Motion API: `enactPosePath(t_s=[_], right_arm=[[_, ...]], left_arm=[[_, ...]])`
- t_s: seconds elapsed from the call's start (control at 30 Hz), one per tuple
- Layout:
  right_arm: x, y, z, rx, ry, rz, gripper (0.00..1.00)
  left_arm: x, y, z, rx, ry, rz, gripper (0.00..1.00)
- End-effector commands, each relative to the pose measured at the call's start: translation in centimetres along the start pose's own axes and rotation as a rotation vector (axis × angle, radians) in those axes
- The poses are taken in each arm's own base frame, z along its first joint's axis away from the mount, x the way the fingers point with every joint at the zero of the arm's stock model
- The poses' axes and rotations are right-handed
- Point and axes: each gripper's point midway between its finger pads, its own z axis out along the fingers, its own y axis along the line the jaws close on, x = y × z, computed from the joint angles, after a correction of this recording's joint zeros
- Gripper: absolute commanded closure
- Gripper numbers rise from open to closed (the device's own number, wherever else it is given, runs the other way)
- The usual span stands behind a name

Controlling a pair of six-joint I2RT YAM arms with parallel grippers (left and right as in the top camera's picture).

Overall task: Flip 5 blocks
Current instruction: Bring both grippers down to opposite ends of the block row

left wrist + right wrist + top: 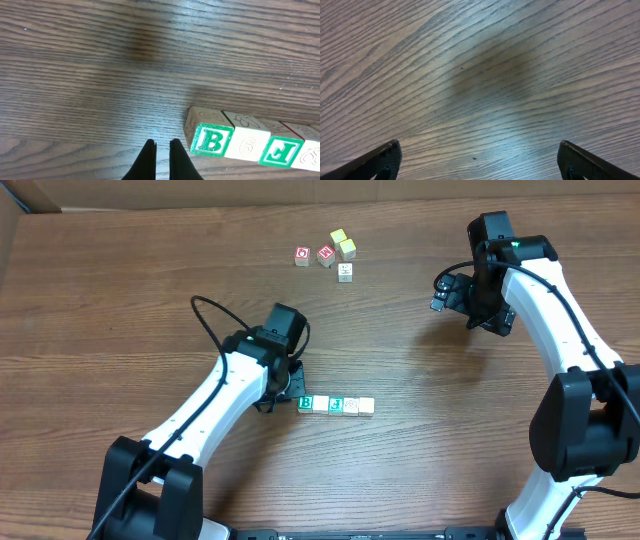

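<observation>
Left pincer (162, 150) first: its fingers are pressed together with nothing pinched between them, the tips low over the bare wooden table (130, 300). Just to the right of those tips in the wrist cam sits the green "B" block (212, 141). It's so close I honestly can't tell if the finger is brushing it or not. That B is the left end of the row of blocks (337, 405), which runs edge to edge in a straight line toward the right. I count five from overhead, with green-printed faces mixed with pale ones.

Right pincer (479, 155) is spread wide with nothing in it, and its cam shows only wood grain. From overhead it hangs well off to the far right, nowhere near the row.

Up at the far side there's a loose cluster: two red-printed cubes (314, 255) side by side, two yellow-topped cubes next to each other, and a whitish cube (345, 271) just below.
</observation>
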Motion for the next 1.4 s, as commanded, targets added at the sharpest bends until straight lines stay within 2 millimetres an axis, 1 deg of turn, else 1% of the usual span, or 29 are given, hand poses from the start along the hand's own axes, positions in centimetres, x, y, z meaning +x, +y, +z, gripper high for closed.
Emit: enactPosePath(t_s=[0.0,0.03,0.1,0.13,0.17,0.2,0.27,0.33,0.4,0.47,0.57,0.67,0.73,0.8,0.87,0.97,1.03,1.07,1.13,1.17,1.23,1.37], right_arm=[[0.5,1.2,-1.0,-0.071,0.024,-0.001,0.00],[1.0,1.3,-1.0,-0.084,0.051,-0.001,0.00],[1.7,2.4,-1.3,-0.149,0.087,-0.033,0.00],[2.4,2.9,-1.5,-0.187,0.115,-0.095,0.11],[3.0,3.2,-1.8,-0.211,0.142,-0.124,0.46],[3.4,3.2,-2.1,-0.218,0.164,-0.120,0.96],[4.3,2.9,-2.9,-0.212,0.197,-0.102,0.96],[5.0,2.7,-4.1,-0.211,0.198,-0.104,0.96],[5.8,2.6,-6.1,-0.215,0.182,-0.116,0.96],[6.6,2.5,-8.5,-0.231,0.149,-0.131,0.96],[8.0,2.3,-11.6,-0.253,0.112,-0.108,0.96],[9.4,1.8,-13.5,-0.260,0.105,-0.065,0.96],[10.3,1.7,-13.8,-0.254,0.117,-0.032,0.96],[11.1,1.6,-13.4,-0.232,0.139,-0.010,0.96],[12.1,1.7,-12.3,-0.203,0.169,-0.002,0.96],[14.1,2.2,-9.7,-0.158,0.208,-0.021,0.96],[15.2,3.0,-7.7,-0.156,0.217,-0.052,0.96],[15.8,3.4,-6.2,-0.149,0.215,-0.047,0.96],[16.4,3.7,-4.2,-0.129,0.196,-0.025,0.96],[16.6,3.8,-3.3,-0.118,0.186,-0.012,0.96],[17.2,3.8,-1.6,-0.100,0.169,0.024,0.96],[17.8,4.3,0.7,-0.110,0.128,0.026,0.96]], left_arm=[[-0.2,-1.6,-0.9,0.120,0.016,0.093,0.96],[0.0,-1.9,-1.0,0.143,0.025,0.119,0.96],[0.3,-1.9,-1.0,0.155,0.039,0.143,0.96],[0.4,-1.6,-1.1,0.149,0.047,0.137,0.96],[0.5,-1.3,-1.2,0.147,0.050,0.130,0.96],[0.5,-1.0,-1.5,0.145,0.052,0.120,0.96],[0.5,-0.4,-2.3,0.148,0.039,0.103,0.96],[0.3,0.1,-3.5,0.156,0.011,0.085,0.96],[0.2,0.8,-5.2,0.169,-0.030,0.061,0.96],[0.2,1.3,-6.8,0.183,-0.071,0.025,0.96],[0.2,1.7,-8.3,0.200,-0.113,-0.016,0.96],[0.5,1.8,-8.7,0.203,-0.111,-0.048,0.96],[0.7,1.8,-8.5,0.199,-0.099,-0.057,0.96],[0.9,1.9,-8.1,0.195,-0.089,-0.058,0.96],[1.0,1.9,-7.8,0.190,-0.077,-0.059,0.96],[1.2,2.0,-7.2,0.179,-0.053,-0.060,0.96],[1.1,2.0,-6.9,0.174,-0.047,-0.060,0.93],[1.0,2.1,-6.8,0.164,-0.048,-0.061,0.92],[0.6,2.3,-6.5,0.147,-0.058,-0.062,0.93],[0.5,2.5,-6.3,0.133,-0.062,-0.063,0.96],[0.3,2.7,-6.0,0.119,-0.058,-0.064,0.96],[0.6,2.7,-4.6,0.098,-0.010,-0.065,0.95]])
